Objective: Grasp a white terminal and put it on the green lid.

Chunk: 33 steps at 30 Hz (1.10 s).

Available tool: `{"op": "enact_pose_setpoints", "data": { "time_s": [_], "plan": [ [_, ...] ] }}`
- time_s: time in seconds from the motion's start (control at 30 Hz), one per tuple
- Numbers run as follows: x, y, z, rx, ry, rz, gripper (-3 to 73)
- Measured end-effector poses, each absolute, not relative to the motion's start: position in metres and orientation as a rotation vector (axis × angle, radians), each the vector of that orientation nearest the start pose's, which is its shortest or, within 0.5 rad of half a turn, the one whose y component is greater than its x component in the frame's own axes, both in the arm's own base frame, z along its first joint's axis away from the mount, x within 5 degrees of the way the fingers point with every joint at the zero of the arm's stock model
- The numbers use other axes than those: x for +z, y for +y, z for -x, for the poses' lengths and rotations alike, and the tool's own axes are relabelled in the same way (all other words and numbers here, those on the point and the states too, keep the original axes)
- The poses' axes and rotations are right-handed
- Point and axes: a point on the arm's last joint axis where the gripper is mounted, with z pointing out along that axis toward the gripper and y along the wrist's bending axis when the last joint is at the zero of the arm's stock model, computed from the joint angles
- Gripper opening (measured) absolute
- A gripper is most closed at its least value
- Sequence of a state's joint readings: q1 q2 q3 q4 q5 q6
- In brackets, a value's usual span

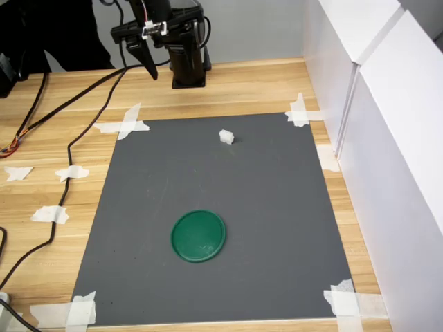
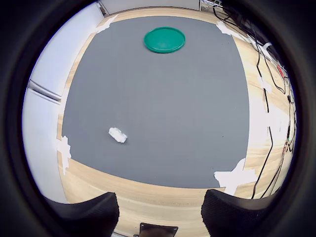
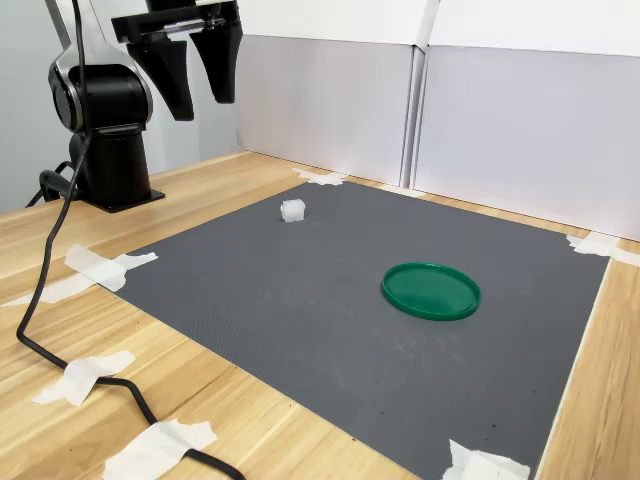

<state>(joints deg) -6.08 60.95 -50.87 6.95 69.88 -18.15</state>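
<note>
A dark grey mat (image 1: 228, 228) lies taped at its corners with white tape pieces (image 1: 124, 123) to a light wooden table (image 1: 242, 86); white panels (image 3: 500, 130) wall in two sides; black cables (image 1: 62, 173) trail over the wood at the first exterior view's left. The white terminal (image 1: 226, 137) sits on the mat near its far edge in the first exterior view, its long axis running slantwise across the mat in the wrist view (image 2: 117, 135); the green lid (image 1: 199, 236) lies flat, well apart from it, toward the near edge. The gripper (image 3: 196, 72) hangs high beside the arm's base (image 3: 112, 150), over the wood, fingers spread, holding and touching nothing.
</note>
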Motion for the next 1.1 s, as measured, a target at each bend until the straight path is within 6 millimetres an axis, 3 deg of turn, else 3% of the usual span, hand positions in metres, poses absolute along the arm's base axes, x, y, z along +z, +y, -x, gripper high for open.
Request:
{"op": "enact_pose_setpoints", "data": {
  "time_s": [0.2,0.4,0.6,0.83,1.1],
  "plan": [
    [0.300,0.015,-0.182,0.060,2.858,0.429,71.5],
    [0.295,0.027,-0.190,0.000,2.851,0.484,71.5],
    [0.282,0.055,-0.197,0.027,2.869,0.625,71.3],
    [0.262,0.078,-0.214,0.054,2.884,0.581,71.1],
    [0.239,0.086,-0.230,0.070,2.951,0.476,70.3]
  ]
}}
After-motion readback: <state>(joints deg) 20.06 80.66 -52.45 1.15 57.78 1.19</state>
